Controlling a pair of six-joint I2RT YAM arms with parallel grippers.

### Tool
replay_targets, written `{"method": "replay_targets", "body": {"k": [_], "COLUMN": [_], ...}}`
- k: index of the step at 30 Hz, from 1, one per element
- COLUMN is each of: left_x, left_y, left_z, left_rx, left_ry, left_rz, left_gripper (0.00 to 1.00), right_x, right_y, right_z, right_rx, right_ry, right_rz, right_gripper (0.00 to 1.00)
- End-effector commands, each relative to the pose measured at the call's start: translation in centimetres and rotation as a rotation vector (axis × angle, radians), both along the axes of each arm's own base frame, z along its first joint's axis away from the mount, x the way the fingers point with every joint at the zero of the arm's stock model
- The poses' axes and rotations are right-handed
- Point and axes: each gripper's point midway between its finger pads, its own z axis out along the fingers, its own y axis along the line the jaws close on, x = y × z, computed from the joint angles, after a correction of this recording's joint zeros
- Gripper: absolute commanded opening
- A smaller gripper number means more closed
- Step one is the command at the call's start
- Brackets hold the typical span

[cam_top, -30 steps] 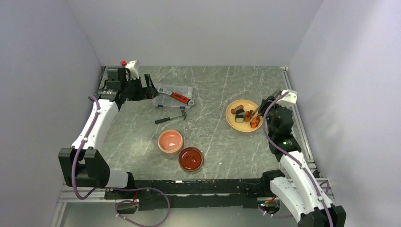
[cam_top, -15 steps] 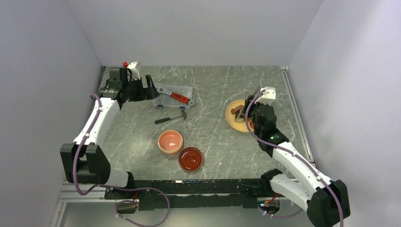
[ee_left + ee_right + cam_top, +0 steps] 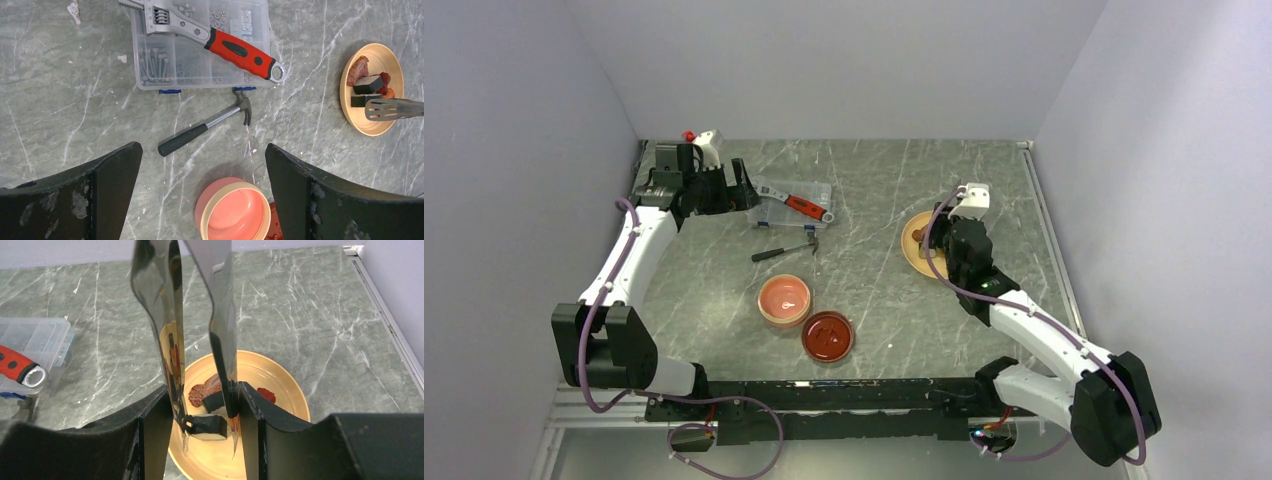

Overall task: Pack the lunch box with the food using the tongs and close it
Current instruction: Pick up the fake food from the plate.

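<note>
While the tongs (image 3: 222, 330) are clamped between the fingers of the right end effector (image 3: 202, 410), their two slim grey arms stand a little apart and reach down over the yellow plate (image 3: 280, 390). The tips sit on either side of a black-and-white roll (image 3: 207, 426); whether they press on it I cannot tell. Just behind the roll lies a brown piece (image 3: 200, 390), and an orange-red piece (image 3: 265, 394) lies to its right, all of it food on the plate.

The lunch box (image 3: 784, 299) stands open and well apart from the plate, near the middle of the counter (image 3: 874, 290) and toward the arms' bases; its salmon-pink inside holds no pieces. Its dark red lid (image 3: 828, 336) lies flat just beside it, on the right and a little nearer the bases. I cannot tell whether the two touch.

Beyond the lunch box lies a small black-handled hammer (image 3: 200, 131), and past that a clear case (image 3: 794, 205) of small parts with a red-handled wrench (image 3: 240, 50) resting across its top. The left end effector (image 3: 202, 155) hangs at the far left of the counter beside that case, looking down on it. Its fingers are spread wide and grip nothing.
</note>
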Motion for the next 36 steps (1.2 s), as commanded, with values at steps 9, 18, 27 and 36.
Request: {"method": "replay_targets", "body": {"k": [9,18,27,36], "left_x": [0.7,0.8,0.8,-0.2], "left_y": [-0.3,-0.4,-0.4,-1.9], "left_z": [1.6,1.3,1.2,-0.2], "left_rx": [0.004,0.003,0.000,0.014], "left_ry": [-0.044,-0.035,-0.027,0.036], "left_rz": [-0.022,-0.025,-0.025,-0.058], "left_gripper": [1.00,1.00,0.99,1.00], "right_x": [1.5,1.8,1.7,0.2], "right_y": [1.3,1.8,2.0,1.4], "right_z": [2.4,2.1,3.4,7.1], "right_rx": [0.018,0.040,0.072,0.073], "right_ry": [-0.073,-0.068,-0.091,-0.122], "right_rz": [-0.017,-0.019,-0.019,-0.019], "right_gripper": [0.52,0.51,0.36,0.27]}}
